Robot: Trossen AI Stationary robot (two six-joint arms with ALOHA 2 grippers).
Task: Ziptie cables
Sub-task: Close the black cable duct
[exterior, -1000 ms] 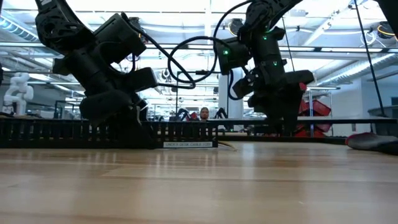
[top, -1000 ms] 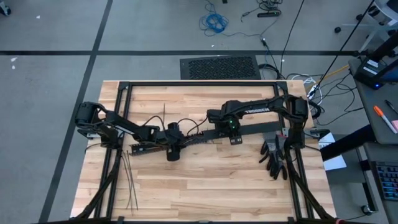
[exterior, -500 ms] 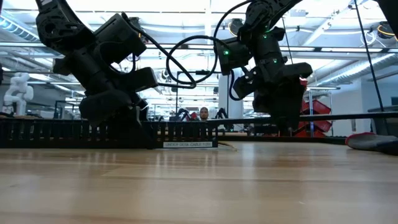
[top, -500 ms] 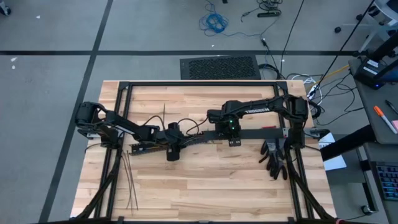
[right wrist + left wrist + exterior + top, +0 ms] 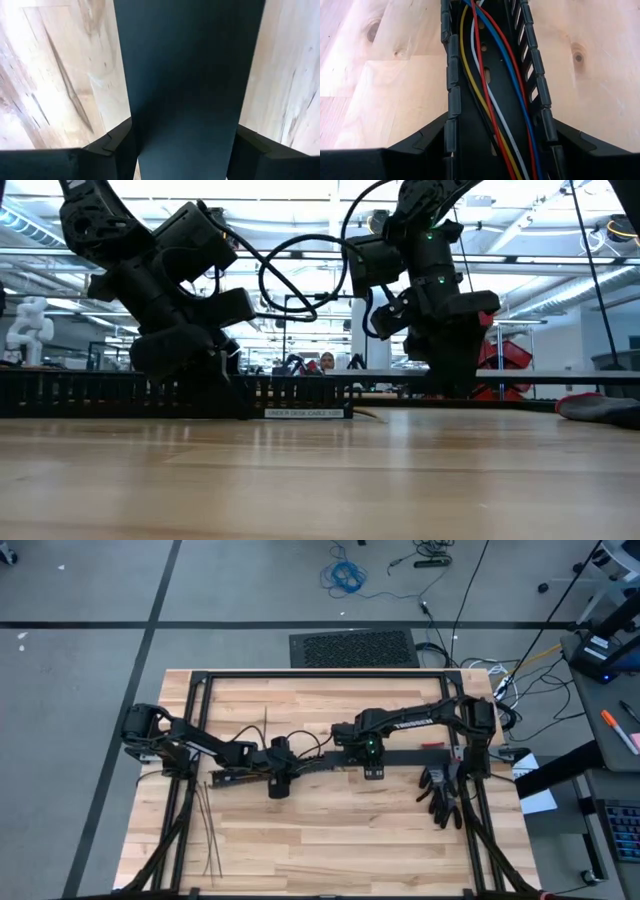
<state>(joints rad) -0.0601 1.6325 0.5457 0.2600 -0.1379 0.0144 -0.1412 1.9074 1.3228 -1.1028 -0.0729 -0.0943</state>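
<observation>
cables (image 5: pixel 492 95): red, blue, white, yellow wires inside black duct (image 5: pixel 451 75).

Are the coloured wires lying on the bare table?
No, the wires run along inside the black slotted duct, between its two walls.

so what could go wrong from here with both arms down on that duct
1. The cables lie loose inside the black duct, and the left gripper straddles the duct. Closing or sliding along it could pinch or drag a wire.
2. The right gripper holds a flat dark bar with no wires visible there, so it may knock the duct with it.
3. Some zipties lie near the table's front left, but another sticks out right by the left gripper, so it may get snagged.
</observation>
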